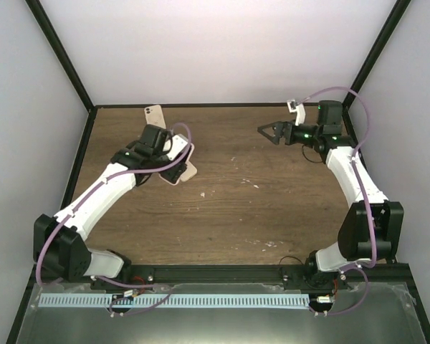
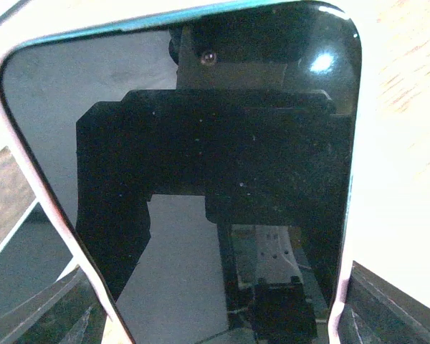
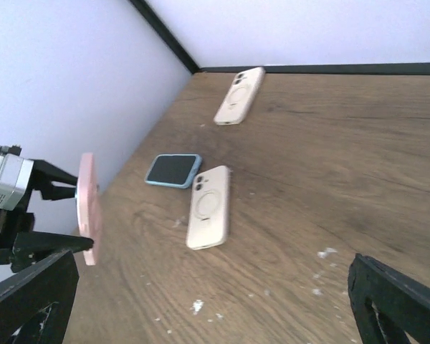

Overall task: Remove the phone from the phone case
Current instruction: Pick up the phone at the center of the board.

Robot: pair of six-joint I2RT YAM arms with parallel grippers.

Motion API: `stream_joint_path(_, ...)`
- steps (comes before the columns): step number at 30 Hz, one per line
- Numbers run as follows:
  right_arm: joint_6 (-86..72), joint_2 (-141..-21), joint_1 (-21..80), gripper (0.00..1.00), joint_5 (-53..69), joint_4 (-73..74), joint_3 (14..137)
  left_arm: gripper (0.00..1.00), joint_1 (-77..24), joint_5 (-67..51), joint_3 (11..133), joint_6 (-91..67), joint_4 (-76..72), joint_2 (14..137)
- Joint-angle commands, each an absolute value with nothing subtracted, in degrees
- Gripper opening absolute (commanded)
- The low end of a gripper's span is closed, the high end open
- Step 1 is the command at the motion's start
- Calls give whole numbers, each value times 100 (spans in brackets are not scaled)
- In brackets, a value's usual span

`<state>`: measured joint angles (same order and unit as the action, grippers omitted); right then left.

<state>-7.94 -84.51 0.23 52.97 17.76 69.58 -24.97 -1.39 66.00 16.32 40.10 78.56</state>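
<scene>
- Worktop [image 1: 272,208]: brown wood grain, with scattered white specks [image 3: 322,252].
- Walls [image 1: 222,43]: plain and pale, on three sides.
- Frame bars [image 1: 61,54]: black, running along the wall corners and the worktop's far edge.
- Slotted strip [image 1: 201,300]: white, lying along the near edge.
- Far beige phone [image 3: 240,95]: back up, near the far wall.
- Near beige phone [image 3: 209,206]: back up, with a ring mark.
- Blue-edged phone [image 3: 173,170]: dark screen up, just beside the near beige phone.

Counted — two cream phone cases [image 3: 239,95] [image 3: 208,206], one blue-cased phone [image 3: 173,170], one pink-cased phone [image 3: 88,208], two robot arms [image 1: 97,195] [image 1: 355,179].
</scene>
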Motion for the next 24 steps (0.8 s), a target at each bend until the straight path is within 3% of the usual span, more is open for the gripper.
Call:
stream_joint_path(1,-1202,-8368,551,100,5525,1603,7293,43,-2971,12,6979,1445,3786,7635)
stream_joint_path(14,-1626,-8363,2019,92,5076,1278,7289,39,-3640,566,7151,1422,3533,7480)
stream_joint_path(24,-1907,-8936,2595,73,4970,1287,7710,38,-3659,518,7329,1330,3568,7618)
